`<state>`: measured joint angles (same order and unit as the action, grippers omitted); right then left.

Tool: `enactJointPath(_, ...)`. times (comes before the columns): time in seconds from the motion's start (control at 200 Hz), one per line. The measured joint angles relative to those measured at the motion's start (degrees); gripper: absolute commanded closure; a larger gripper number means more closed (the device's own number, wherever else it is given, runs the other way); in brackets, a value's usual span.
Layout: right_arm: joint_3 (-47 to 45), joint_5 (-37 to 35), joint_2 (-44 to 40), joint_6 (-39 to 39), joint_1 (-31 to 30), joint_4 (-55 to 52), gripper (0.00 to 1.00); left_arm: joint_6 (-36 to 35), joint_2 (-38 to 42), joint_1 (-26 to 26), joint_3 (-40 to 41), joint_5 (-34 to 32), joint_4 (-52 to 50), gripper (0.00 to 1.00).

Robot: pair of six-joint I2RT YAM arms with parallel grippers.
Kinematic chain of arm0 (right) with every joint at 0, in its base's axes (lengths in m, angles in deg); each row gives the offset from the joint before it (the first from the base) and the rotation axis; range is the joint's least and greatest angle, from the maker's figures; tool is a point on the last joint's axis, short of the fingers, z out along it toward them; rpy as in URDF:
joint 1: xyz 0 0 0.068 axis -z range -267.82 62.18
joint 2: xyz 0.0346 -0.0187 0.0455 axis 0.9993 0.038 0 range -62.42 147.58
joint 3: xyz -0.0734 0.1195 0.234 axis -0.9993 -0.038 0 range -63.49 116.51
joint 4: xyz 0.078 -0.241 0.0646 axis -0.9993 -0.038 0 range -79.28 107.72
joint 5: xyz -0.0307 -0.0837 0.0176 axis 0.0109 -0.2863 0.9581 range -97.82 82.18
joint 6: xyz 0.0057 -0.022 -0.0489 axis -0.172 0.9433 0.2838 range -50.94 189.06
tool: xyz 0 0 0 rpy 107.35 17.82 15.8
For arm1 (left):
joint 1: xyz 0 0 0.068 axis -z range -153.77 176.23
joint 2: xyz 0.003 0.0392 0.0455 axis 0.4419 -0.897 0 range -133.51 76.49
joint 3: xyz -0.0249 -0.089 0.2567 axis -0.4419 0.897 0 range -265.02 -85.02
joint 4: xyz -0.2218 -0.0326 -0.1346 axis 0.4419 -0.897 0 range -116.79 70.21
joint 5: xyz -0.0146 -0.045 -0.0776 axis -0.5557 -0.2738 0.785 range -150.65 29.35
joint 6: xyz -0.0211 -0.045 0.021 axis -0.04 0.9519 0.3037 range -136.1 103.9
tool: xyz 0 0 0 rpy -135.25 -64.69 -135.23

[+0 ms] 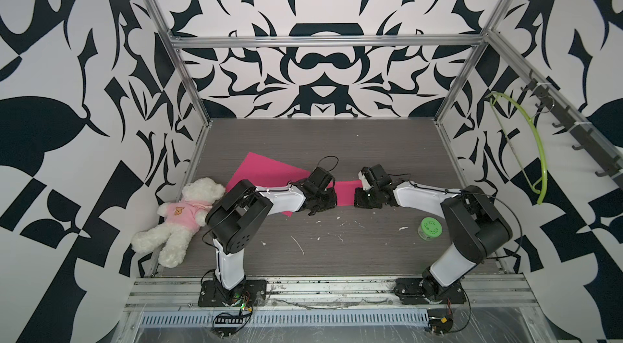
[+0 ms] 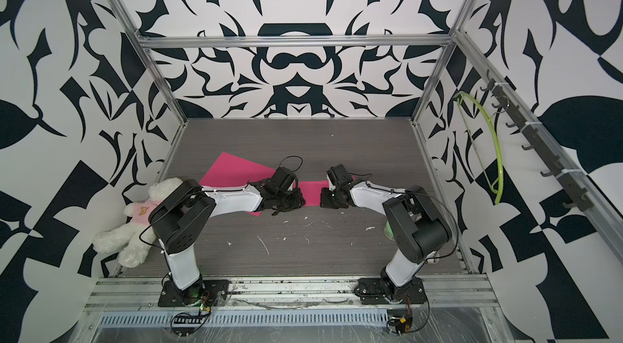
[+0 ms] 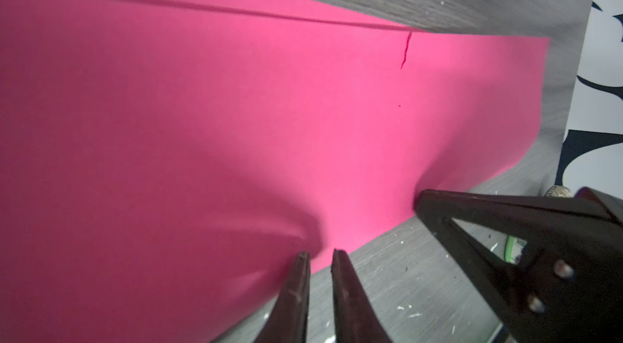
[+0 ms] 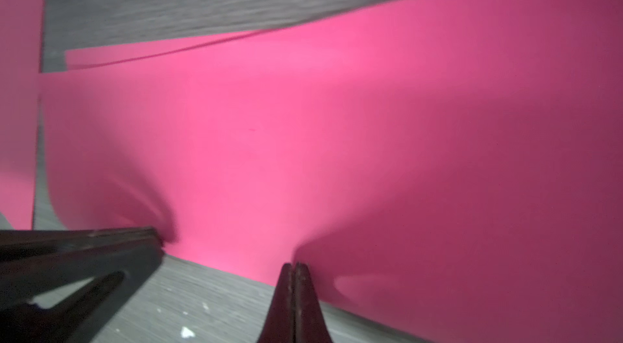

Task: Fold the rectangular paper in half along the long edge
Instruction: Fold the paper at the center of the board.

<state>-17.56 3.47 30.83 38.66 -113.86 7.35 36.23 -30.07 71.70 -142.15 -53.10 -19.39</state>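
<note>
The pink paper (image 1: 269,169) (image 2: 236,169) lies at an angle on the grey table (image 1: 337,142), and both arms reach over its near edge. In the left wrist view my left gripper (image 3: 320,253) shows a narrow gap between its fingertips, with the paper (image 3: 236,122) edge crossing that gap. My right gripper (image 4: 296,264) is shut at the same edge, and the paper (image 4: 337,139) puckers and rises around its tips. The two grippers (image 1: 320,204) (image 1: 362,201) stand close together. A short tear (image 3: 406,51) marks the paper's far side.
A white teddy bear (image 1: 182,216) in a pink shirt lies at the table's left edge. A green-lidded jar (image 1: 429,228) stands near the right arm. A green hanger (image 1: 536,156) hangs on the right wall. White flecks dot the table's front.
</note>
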Motion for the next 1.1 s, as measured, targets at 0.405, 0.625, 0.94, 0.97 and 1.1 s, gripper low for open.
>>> enactJointPath(0.405, -4.46, 0.02, -5.31, 3.74, 14.27, -3.48, 1.0, 0.24, 0.26, -0.52, 0.52, 0.07, 0.57, 0.81)
enactJointPath(0.625, -4.46, 0.04, -6.69, 5.09, 20.74, -5.73, 1.0, 0.24, 0.52, -0.66, 1.09, 0.07, 1.09, 0.81)
enactJointPath(0.94, -2.16, -4.96, -12.37, 5.31, 14.45, -10.03, 1.0, 0.24, 0.55, -0.87, 1.09, 0.35, 1.07, 0.81)
enactJointPath(0.97, -1.11, -6.29, -12.68, 5.25, 12.26, -10.43, 1.0, 0.24, 0.52, -0.87, 1.09, 0.39, 1.09, 0.82)
enactJointPath(1.1, 2.91, -13.51, -12.92, 4.33, 4.17, -11.13, 1.0, 0.24, 0.55, -0.9, 1.09, 0.42, 1.07, 0.82)
